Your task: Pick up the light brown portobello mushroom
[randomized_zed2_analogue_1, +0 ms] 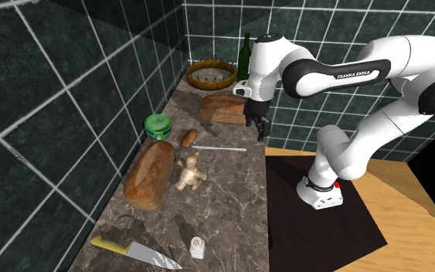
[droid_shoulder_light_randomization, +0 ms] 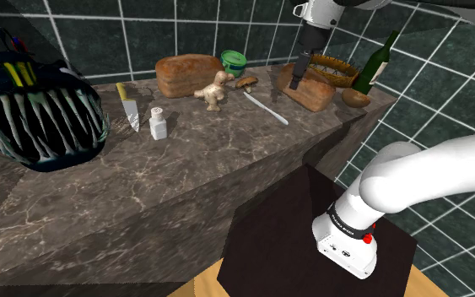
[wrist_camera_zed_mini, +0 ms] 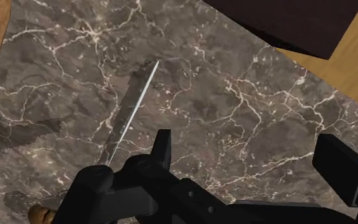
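Your black fingers [wrist_camera_zed_mini: 341, 167] hang wide open and empty, with the small light-brown portobello mushroom [droid_shoulder_light_randomization: 245, 83] at their nine o'clock in the shoulder view.

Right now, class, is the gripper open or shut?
Open: in the wrist view the gripper has its two black fingers wide apart, veined counter showing between them.

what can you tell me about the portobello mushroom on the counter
The small light brown portobello mushroom looks smooth and oval, with a darker cap and a paler stem end. It lies on the dark marbled stone counter, between the round green tub and the thin silver knife, and seems to touch neither. Only the counter touches it, and nothing holds it.
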### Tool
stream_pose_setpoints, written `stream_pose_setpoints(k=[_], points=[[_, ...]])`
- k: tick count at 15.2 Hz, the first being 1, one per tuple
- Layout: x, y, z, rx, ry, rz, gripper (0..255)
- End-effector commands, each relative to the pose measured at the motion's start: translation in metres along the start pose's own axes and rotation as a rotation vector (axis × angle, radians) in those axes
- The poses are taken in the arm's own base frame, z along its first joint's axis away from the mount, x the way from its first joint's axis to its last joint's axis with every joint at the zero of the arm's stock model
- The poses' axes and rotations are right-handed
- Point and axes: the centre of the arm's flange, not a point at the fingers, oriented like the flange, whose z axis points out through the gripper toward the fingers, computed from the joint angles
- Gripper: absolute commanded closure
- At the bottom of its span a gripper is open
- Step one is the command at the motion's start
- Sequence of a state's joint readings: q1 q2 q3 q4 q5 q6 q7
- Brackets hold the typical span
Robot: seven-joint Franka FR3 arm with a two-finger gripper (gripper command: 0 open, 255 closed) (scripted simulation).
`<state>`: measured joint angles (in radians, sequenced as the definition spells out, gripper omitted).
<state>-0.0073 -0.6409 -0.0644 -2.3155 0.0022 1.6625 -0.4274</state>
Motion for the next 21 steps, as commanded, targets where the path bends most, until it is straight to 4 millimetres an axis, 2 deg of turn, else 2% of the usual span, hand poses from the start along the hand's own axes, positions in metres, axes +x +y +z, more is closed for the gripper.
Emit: stream_pose_setpoints(k=[1,11,21], points=[[0.007,0.022,0.009,-0.014,0.002,-0.069,0],[0.066,0.121,0.052,-0.075,0.009,-0.389,0],[0.155,0.198,0.089,-0.137,0.016,-0.709,0]])
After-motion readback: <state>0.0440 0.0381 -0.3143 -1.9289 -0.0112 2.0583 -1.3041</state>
